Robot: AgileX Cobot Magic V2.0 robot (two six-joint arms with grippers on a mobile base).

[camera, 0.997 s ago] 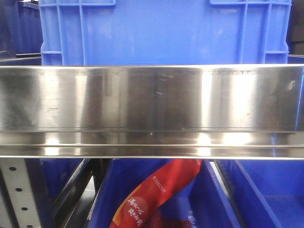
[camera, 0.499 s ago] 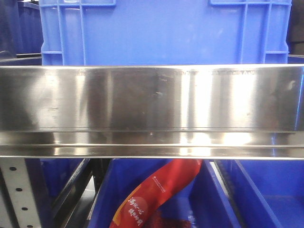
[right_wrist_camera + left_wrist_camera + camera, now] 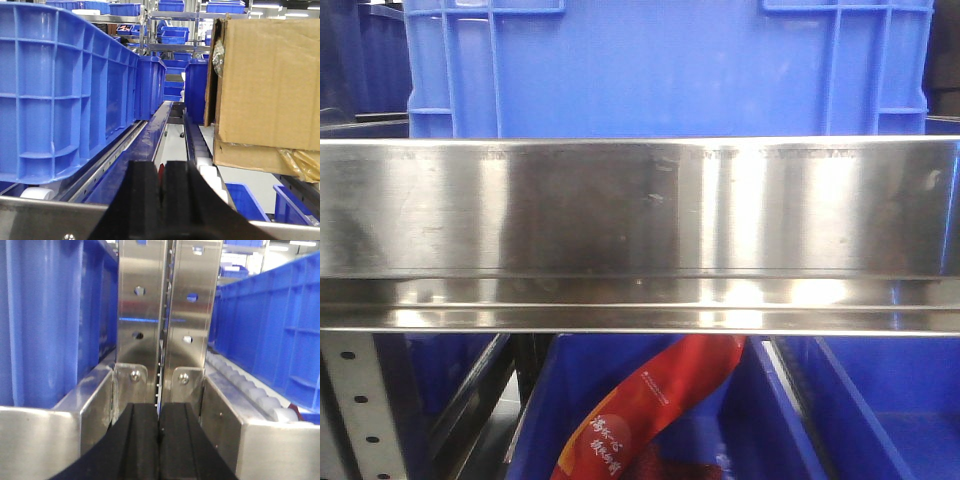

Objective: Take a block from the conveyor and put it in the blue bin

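Observation:
No block and no conveyor belt show in any view. In the left wrist view my left gripper [image 3: 159, 407] is shut, its black fingers pressed together and empty, facing two steel uprights [image 3: 167, 315]. My right gripper [image 3: 161, 167] is shut too; a thin red sliver [image 3: 160, 172] shows in the slit between its fingers, and I cannot tell what it is. A large blue bin [image 3: 660, 70] stands on the steel shelf in the front view. Another blue bin [image 3: 65, 95] fills the left of the right wrist view.
A shiny steel rail [image 3: 640, 210] spans the front view. Below it sits a lower blue bin [image 3: 790, 420] with a red packet [image 3: 650, 400] in it. A cardboard box [image 3: 270, 85] sits on white rollers [image 3: 210, 175] on the right. Blue bins [image 3: 270, 330] flank the left gripper.
Only the reflections on the steel rail shift a little; nothing else has visibly moved.

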